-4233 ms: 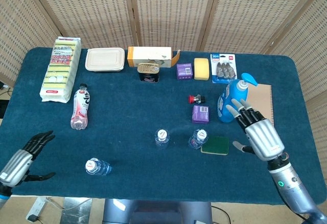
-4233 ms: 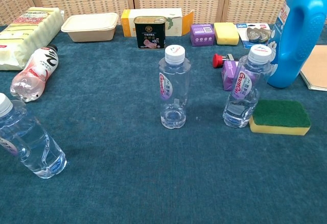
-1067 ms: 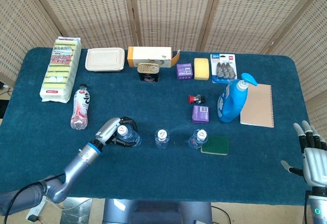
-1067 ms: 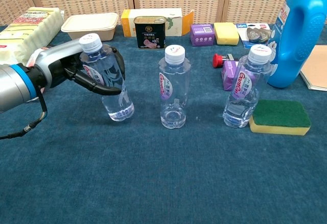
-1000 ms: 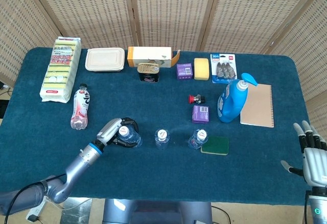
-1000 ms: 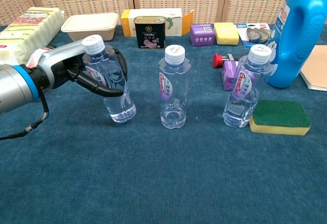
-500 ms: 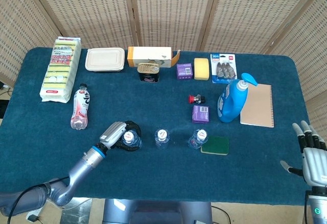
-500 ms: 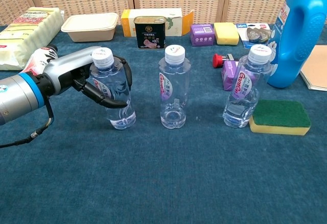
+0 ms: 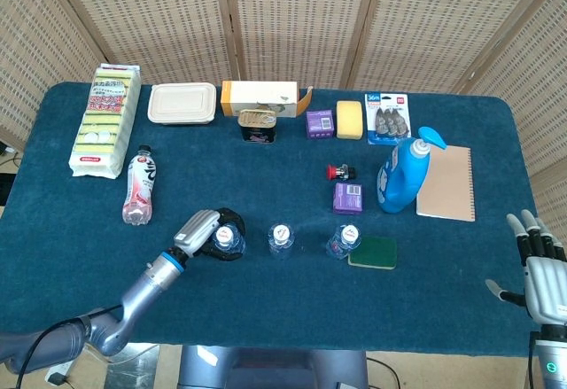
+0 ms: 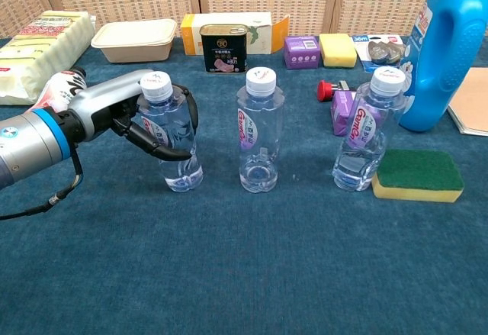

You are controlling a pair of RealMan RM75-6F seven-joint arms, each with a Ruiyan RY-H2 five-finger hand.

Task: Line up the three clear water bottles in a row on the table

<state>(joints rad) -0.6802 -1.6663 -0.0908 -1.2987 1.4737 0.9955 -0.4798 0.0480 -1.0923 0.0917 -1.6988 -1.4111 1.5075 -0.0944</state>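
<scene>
The left robot hand (image 10: 141, 121) wraps its fingers around the leftmost clear bottle (image 10: 171, 133), which stands near the desk's (image 10: 252, 274) front edge beside the middle bottle (image 10: 259, 130) and right bottle (image 10: 366, 130); the right robot hand (image 9: 542, 274) hangs spread and empty off the front right corner. To finish well, I judge the bottle should be settled flat and upright in line before the fingers ease off sideways without nudging it.

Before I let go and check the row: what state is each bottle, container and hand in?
Left clear water bottle: capped, upright on table, gripped by left hand.
Middle clear water bottle: capped, upright, free.
Right clear water bottle: capped, upright, against green-topped sponge.
Pink-labelled drink bottle: lying flat.
Blue detergent bottle: upright.
Beige lidded container: closed.
Right hand: open, empty.
</scene>
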